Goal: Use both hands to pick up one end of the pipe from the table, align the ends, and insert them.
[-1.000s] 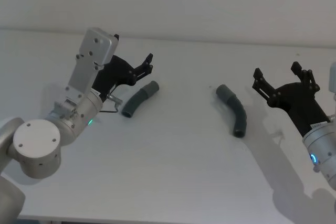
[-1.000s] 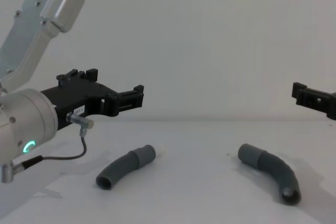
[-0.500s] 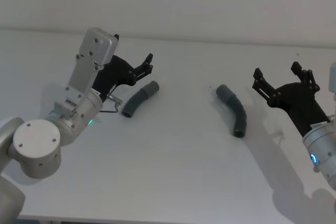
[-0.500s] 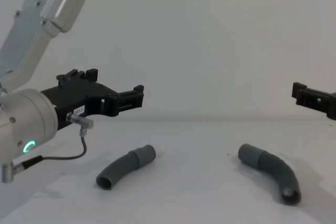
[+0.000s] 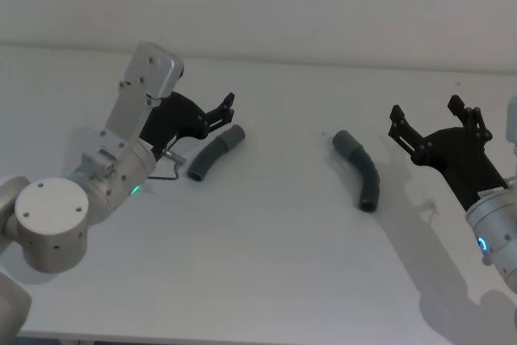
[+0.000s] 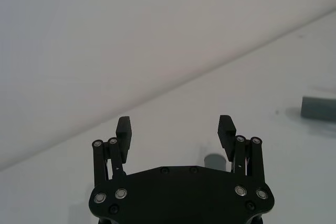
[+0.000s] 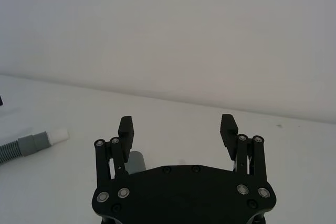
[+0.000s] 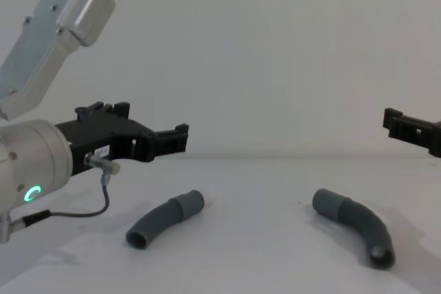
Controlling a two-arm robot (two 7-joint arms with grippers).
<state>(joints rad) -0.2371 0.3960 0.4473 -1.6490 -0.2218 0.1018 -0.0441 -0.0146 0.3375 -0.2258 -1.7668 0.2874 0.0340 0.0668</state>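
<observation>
- The left gripper (image 5: 227,107) hovers over the table (image 5: 266,272) in its far left part, fingers spread wide with nothing between them; the left wrist view shows the gap plainly (image 6: 175,127)
- It hangs above and just behind the left pipe piece (image 5: 214,153), apart from it, as the chest view shows (image 8: 180,135)
- That left pipe piece lies flat on the table, curved, one cuff pointing toward the table's middle; in the right wrist view this cuff carries a narrower white tip (image 7: 60,135)
- The right gripper (image 5: 426,112) hovers near the table's right edge, also wide open and empty (image 7: 177,125)
- The right pipe piece (image 5: 361,170) lies flat between the table's middle and the right gripper, well apart from the left piece, its open dark end facing the near edge (image 8: 381,258)
- Neither gripper touches a pipe piece
</observation>
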